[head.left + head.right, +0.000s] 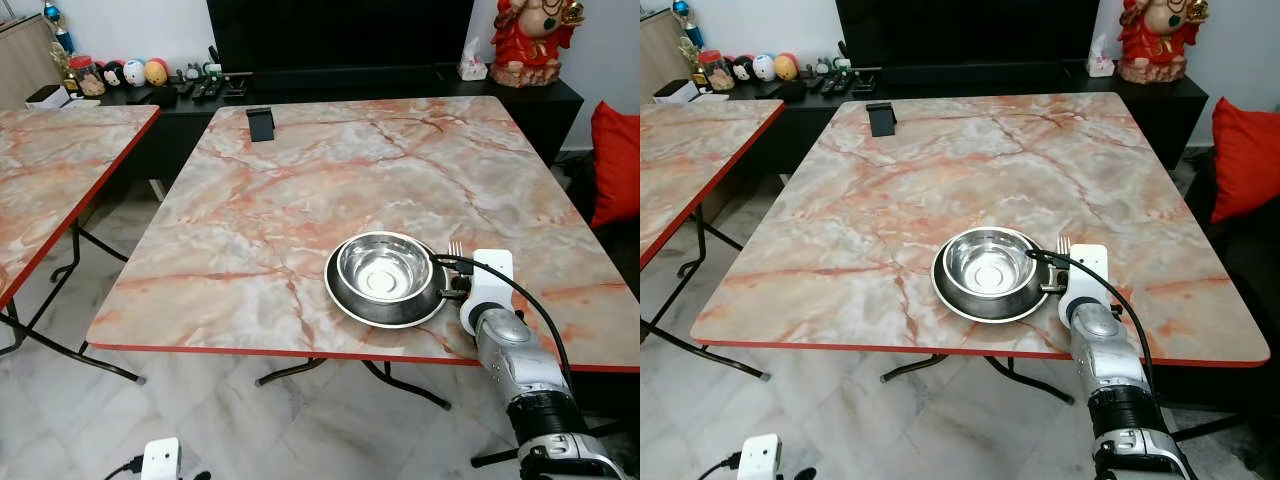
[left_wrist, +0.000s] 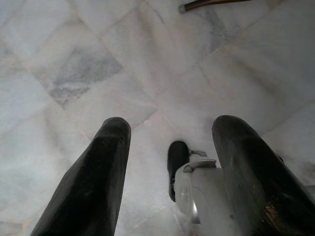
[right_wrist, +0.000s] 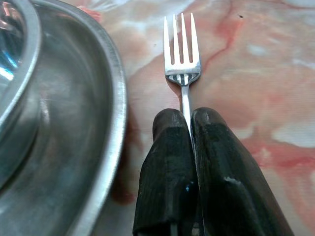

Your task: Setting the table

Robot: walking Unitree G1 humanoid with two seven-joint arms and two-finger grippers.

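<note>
Fingers (image 3: 211, 162) pinch fork (image 3: 182, 59) beside plate (image 3: 93, 123) holding bowl (image 1: 383, 266).

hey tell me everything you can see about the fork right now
The fork is shiny silver metal with four tines and a slim neck; the rest of the handle is hidden between the closed black fingers of the right gripper, which clamp it. It points away from the robot over the marble-patterned table, just right of the steel plate holding the bowl, apart from the plate's rim. Whether the tines rest on the tabletop cannot be told.
</note>
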